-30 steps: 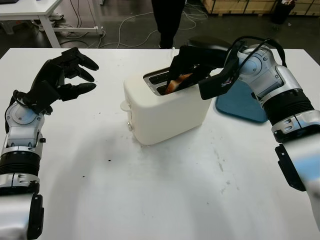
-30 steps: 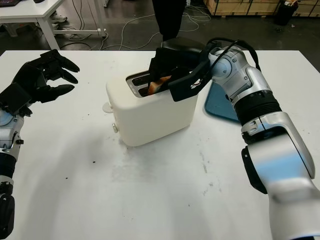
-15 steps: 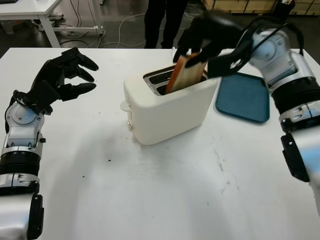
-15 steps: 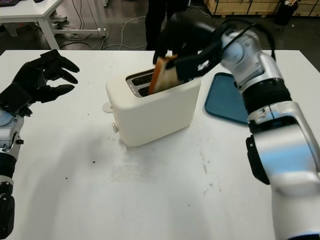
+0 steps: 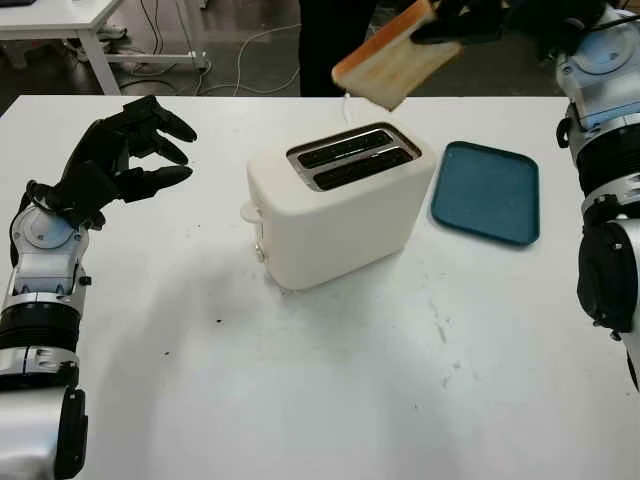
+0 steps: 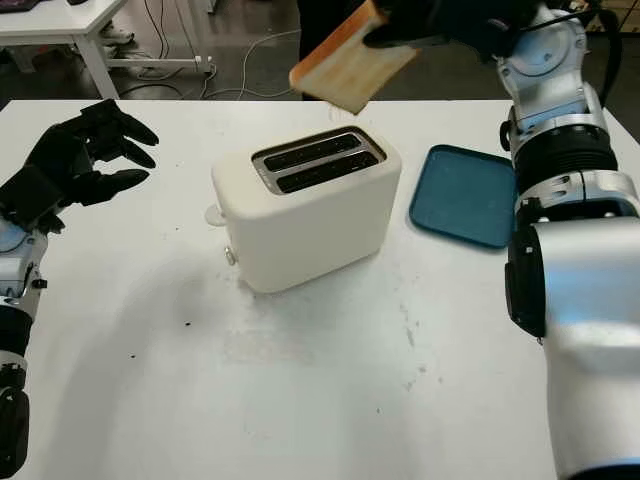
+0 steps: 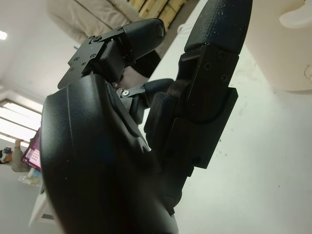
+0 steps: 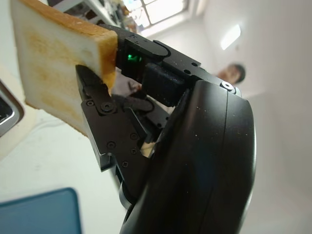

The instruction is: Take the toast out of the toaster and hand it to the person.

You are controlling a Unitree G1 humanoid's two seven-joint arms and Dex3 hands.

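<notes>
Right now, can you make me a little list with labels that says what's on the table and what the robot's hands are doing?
toast: golden-brown slice of toast, lifted clear above the toaster
right hand: black right hand, shut on the slice, raised toward the far edge of the table
left hand: black left hand, open, over the table's left side
toaster: cream two-slot toaster, both slots look empty
tray: flat blue tray, beside the toaster
person: dark legs behind the white table

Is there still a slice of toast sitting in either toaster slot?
No: both slots of the toaster look dark and empty, and the toast is held up in the air above it by the right hand.
</notes>
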